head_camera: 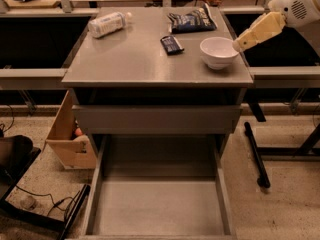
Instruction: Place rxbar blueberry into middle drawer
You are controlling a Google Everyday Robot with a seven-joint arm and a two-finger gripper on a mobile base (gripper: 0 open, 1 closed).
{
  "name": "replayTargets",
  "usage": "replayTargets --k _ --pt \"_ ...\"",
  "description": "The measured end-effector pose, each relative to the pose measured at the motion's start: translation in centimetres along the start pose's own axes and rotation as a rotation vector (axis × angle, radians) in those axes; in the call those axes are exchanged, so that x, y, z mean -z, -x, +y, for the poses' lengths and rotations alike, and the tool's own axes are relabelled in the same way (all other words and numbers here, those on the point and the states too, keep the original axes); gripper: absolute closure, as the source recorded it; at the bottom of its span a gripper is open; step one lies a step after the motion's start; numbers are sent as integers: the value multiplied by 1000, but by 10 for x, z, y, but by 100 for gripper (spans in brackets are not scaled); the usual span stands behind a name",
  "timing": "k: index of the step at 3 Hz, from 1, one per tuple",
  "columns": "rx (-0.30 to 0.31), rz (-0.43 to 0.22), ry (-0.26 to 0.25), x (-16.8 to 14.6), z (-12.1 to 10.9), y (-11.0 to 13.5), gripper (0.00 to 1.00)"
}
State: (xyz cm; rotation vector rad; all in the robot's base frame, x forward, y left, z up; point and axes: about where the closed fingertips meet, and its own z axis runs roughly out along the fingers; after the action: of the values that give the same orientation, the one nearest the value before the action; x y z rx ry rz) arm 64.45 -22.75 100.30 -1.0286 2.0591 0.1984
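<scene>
The rxbar blueberry, a small dark blue bar, lies flat on the grey cabinet top, left of a white bowl. The middle drawer is pulled far out at the bottom of the view, a wide grey tray with low side walls and nothing in it. My gripper comes in from the upper right on a white arm, its tan tip over the cabinet's right edge, just right of the bowl. It holds nothing that I can see and is about a bowl's width right of the bar.
A white bowl stands between gripper and bar. A crinkled blue-and-white chip bag and a lying plastic bottle are at the back. A drawer with a plain grey front is above the open one. A cardboard box is on the floor at the left.
</scene>
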Motion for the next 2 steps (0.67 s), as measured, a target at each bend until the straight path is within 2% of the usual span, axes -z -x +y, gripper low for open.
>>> replayTargets --k 1,2 --pt "0 0 0 0 0 0 0" --pt "2 -34 43 -29 -6 20 0"
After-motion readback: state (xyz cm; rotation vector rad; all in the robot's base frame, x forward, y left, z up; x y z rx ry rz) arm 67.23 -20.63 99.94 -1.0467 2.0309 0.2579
